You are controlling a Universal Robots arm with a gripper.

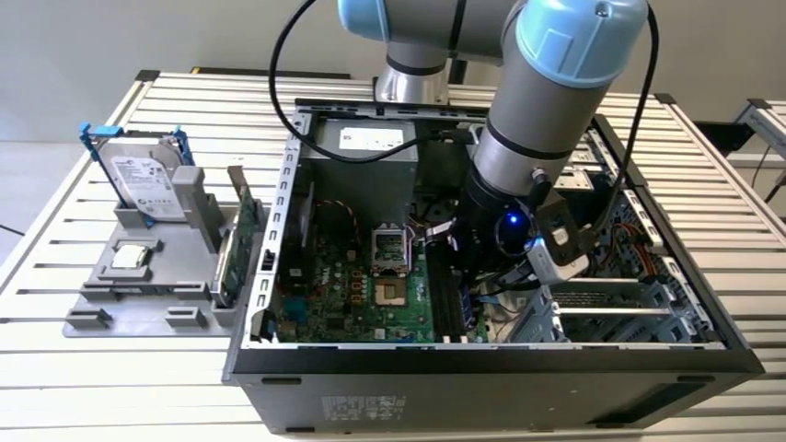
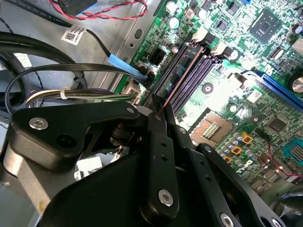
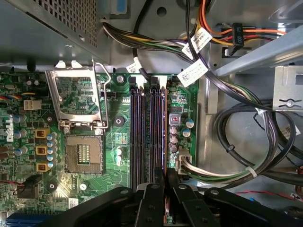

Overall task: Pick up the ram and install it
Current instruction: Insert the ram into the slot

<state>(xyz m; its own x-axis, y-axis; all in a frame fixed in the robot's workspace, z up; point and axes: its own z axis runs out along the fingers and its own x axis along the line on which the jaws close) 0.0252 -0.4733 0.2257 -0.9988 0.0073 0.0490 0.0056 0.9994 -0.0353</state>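
The ram [image 2: 182,74] appears edge-on as a thin brownish strip, pinched between the black fingers of my gripper [image 2: 159,111], which is shut on it. It lies in line with the dark memory slots [image 3: 147,132] on the green motherboard [image 3: 118,156], at the slot nearest the cables. The first wrist view has the ram [image 3: 164,135] running along that slot from my gripper [image 3: 165,174]. Whether it is seated or just above the slot I cannot tell. In the exterior view my gripper [image 1: 465,276] is deep inside the open computer case [image 1: 491,368].
An empty processor socket [image 3: 80,156] with its metal frame [image 3: 78,97] raised lies beside the slots. Bundled cables [image 3: 236,142] crowd the other side. Outside the case, at the exterior view's left, a grey holder [image 1: 135,304] carries a hard drive [image 1: 142,175] and a green card [image 1: 239,235].
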